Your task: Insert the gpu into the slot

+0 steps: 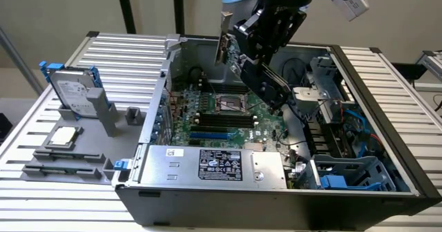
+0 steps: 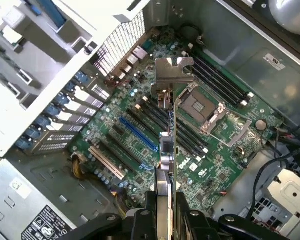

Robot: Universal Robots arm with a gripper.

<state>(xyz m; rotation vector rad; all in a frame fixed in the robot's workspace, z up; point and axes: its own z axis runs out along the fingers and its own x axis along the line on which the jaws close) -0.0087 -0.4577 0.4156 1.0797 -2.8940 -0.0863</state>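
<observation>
Pinching the thin black rectangular gpu (image 2: 168,150) by its upper edge, the black end effector (image 2: 165,207) is hanging over the open computer case (image 1: 386,154). Nearest in the exterior view, a silver labelled power supply box (image 1: 207,164) is lying along the case's near wall. Just beyond it, the long narrow bright blue slot (image 2: 139,134) is sitting bare on the green motherboard (image 2: 225,165), beside the parallel black memory slots (image 2: 222,80). The card is hovering tilted above the board, clear of that slot, with its silver metal bracket (image 2: 174,70) at its left end in the exterior view. On the exterior view's left, a silver hard drive (image 1: 72,92) is standing on the ribbed surface (image 1: 41,211).
</observation>
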